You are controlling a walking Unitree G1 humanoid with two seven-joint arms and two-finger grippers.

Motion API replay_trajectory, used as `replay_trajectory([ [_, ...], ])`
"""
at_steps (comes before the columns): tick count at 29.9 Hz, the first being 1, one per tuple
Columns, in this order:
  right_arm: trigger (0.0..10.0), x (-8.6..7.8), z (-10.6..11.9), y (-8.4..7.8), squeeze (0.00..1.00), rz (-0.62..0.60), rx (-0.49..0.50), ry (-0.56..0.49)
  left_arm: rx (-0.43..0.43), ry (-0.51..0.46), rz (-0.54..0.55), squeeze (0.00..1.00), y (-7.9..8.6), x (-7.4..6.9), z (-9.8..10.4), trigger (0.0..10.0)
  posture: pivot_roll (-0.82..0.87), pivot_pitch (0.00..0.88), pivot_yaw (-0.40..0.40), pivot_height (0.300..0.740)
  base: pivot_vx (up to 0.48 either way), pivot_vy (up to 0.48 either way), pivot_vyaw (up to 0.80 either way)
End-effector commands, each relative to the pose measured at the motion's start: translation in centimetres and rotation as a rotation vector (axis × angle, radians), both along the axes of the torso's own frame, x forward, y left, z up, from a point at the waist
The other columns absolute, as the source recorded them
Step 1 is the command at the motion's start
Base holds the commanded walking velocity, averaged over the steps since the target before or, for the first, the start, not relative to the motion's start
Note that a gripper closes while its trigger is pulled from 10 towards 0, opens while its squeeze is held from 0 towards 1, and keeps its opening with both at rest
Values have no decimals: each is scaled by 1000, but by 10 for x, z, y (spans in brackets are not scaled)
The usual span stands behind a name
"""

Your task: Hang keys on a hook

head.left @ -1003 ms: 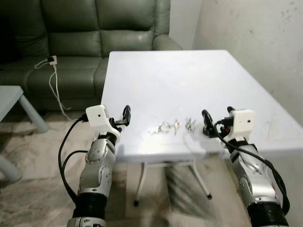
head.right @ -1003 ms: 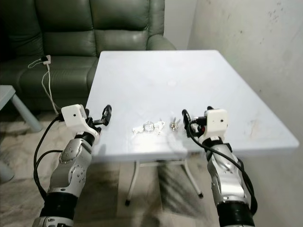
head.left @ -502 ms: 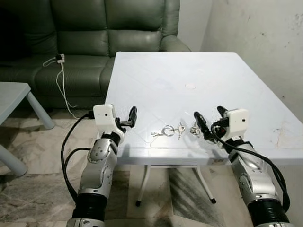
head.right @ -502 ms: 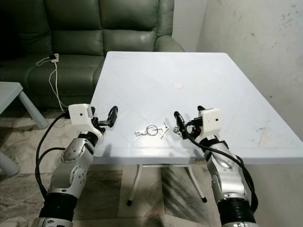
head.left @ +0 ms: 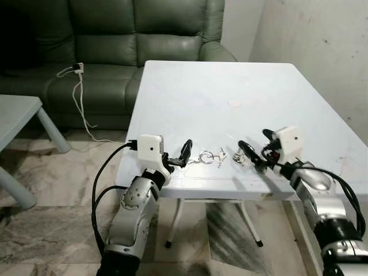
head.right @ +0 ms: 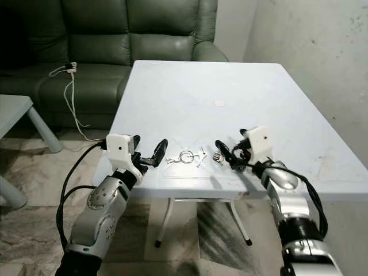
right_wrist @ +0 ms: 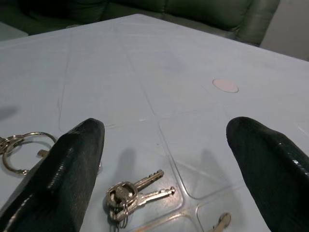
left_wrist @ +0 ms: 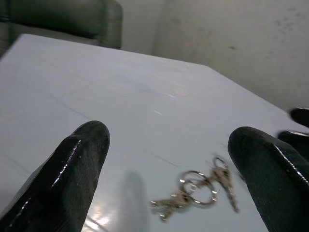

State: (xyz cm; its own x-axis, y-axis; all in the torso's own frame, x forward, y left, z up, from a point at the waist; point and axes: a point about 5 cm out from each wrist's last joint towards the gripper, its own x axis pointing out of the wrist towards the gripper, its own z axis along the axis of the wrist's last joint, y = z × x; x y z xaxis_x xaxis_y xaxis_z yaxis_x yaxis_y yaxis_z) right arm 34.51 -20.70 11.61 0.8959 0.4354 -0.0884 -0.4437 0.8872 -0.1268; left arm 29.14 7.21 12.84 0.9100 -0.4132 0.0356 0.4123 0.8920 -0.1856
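A bunch of keys on a large ring point(head.left: 208, 156) lies near the front edge of the white table point(head.left: 230, 80). A smaller bunch of keys point(head.left: 238, 157) lies just to its right. In the left wrist view the ring bunch point(left_wrist: 193, 191) lies on the table ahead of my left gripper point(left_wrist: 169, 140), which is open and empty. My left gripper point(head.right: 150, 144) hovers at the table's front edge, left of the ring. My right gripper point(head.left: 254, 141) is open too, low over the table just right of the smaller bunch point(right_wrist: 128, 191), which lies between its fingers' lines.
A dark green sofa point(head.left: 115, 34) stands behind the table, with a white charger and cable point(head.left: 77, 72) on its seat. A small grey side table point(head.left: 17, 112) is at the left. A bare wall point(head.left: 322, 34) runs along the right. A round mark point(right_wrist: 224, 85) shows on the tabletop.
The camera has hardly moved. My left gripper has moved right toward the ring of keys. My right gripper has edged in beside the smaller bunch.
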Motion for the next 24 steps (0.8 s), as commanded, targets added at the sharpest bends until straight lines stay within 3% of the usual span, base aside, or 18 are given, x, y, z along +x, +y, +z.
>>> replay_trajectory([
  [1, 10000, 4, 6, -5, 0, 12, -29, -8, 3, -8, -31, 0, -8, -5, 3, 10000, 6, 33, -90, 740, 0, 0, 0],
  [8, 10000, 7, 9, -12, 0, 121, -53, 37, 9, -2, -95, 0, -22, -17, 2, 10000, 9, 37, -95, 740, 0, 0, 0],
  [24, 10000, -2, 3, -46, 0, 95, -105, 113, 27, 17, -130, 0, -27, -24, -1, 10000, -6, 40, -77, 740, 0, 0, 0],
])
